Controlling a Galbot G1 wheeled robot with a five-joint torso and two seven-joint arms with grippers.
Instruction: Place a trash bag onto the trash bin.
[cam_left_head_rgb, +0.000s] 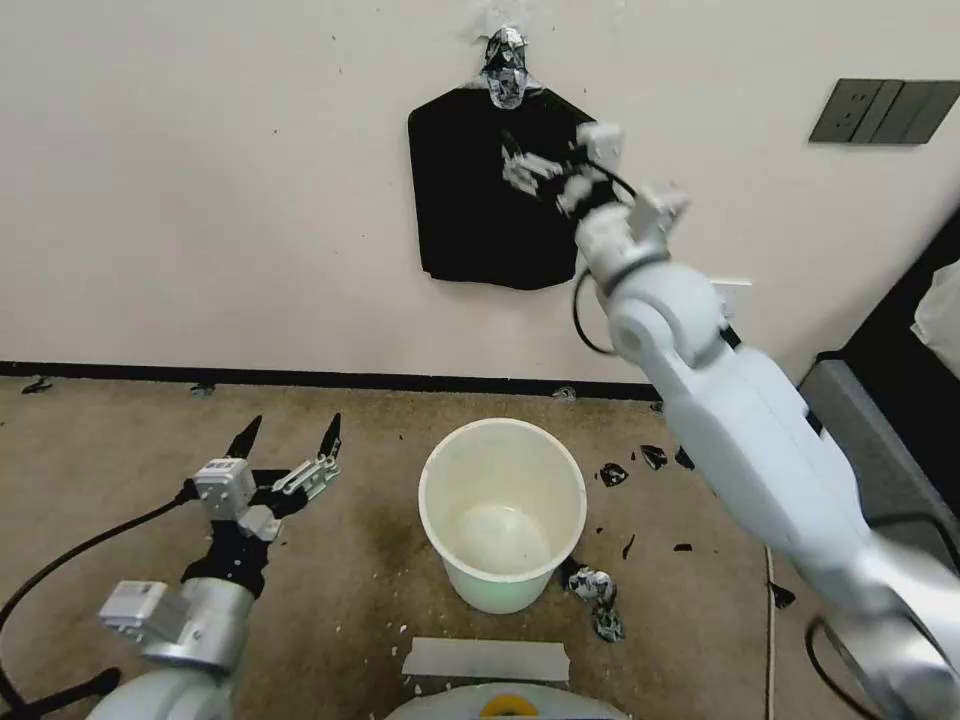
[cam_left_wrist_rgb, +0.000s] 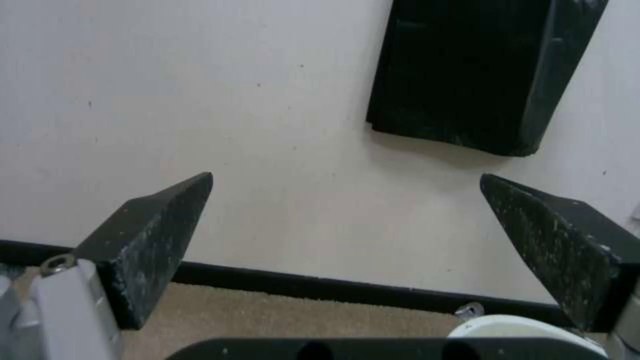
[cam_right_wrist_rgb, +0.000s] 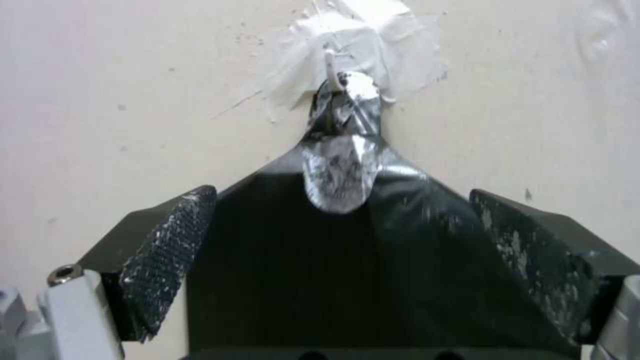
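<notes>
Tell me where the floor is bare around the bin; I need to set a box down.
Bare carpet lies between the left gripper and the trash bin. Right of the bin, black scraps clutter it.

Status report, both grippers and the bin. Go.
Right gripper open, raised at the black bag pack hanging on the wall. Left gripper open, low beside the trash bin. Bin unlined, scraps at its base.

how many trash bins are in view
1. The trash bin stands on the carpet below the wall-hung bag pack, between the two arms; none seems hidden.
</notes>
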